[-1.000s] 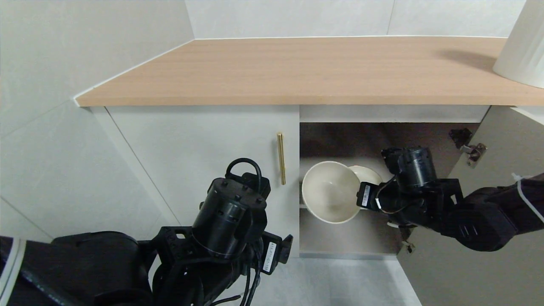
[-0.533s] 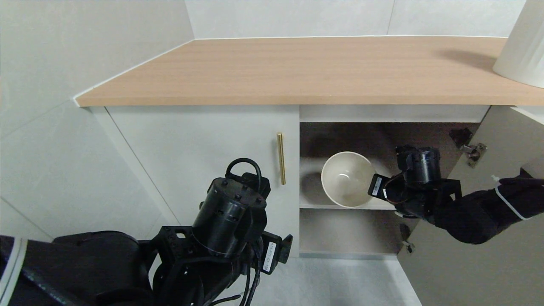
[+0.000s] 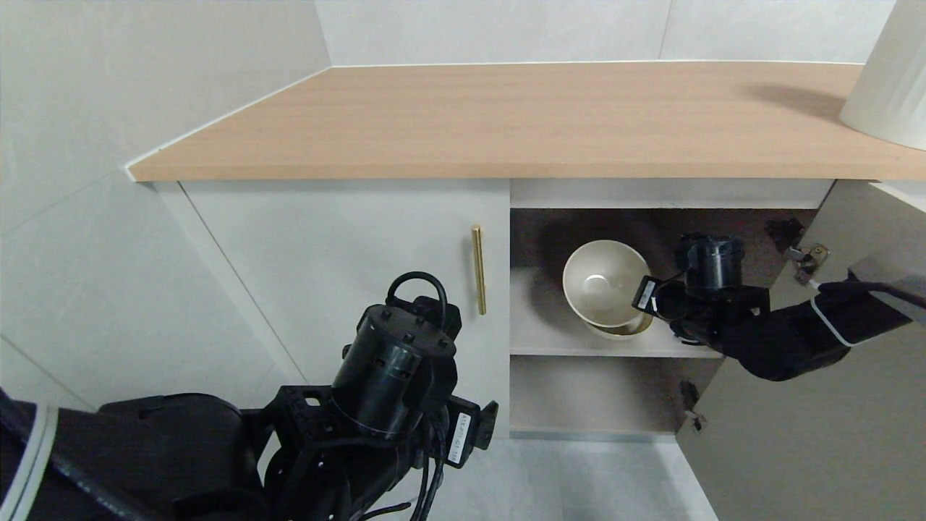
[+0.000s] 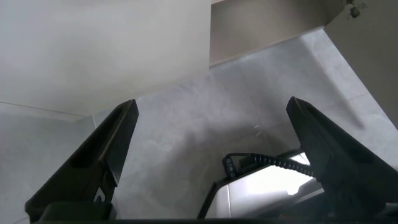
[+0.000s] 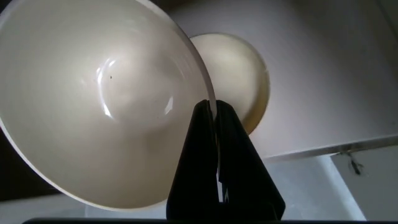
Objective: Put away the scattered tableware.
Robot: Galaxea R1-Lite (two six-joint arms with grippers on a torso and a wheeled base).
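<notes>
My right claw (image 3: 646, 298) is clenched on the rim of the pale bowl (image 3: 602, 281). In the last second I have carried the bowl from out in front of the shelf (image 3: 546, 329) to well in over it. It now hangs tilted just above the second dish (image 3: 628, 331) resting on that shelf. I judge it nearly stowed, with only lowering and letting go left. My left claw (image 4: 211, 149) hangs spread wide and empty, out in front of the shelf and lower.

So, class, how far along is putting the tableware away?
Done: one cream dish sits on the upper shelf. In hand: the right hand grips the white bowl by its rim above that dish. To do: set it down, release. The left hand is open.
</notes>
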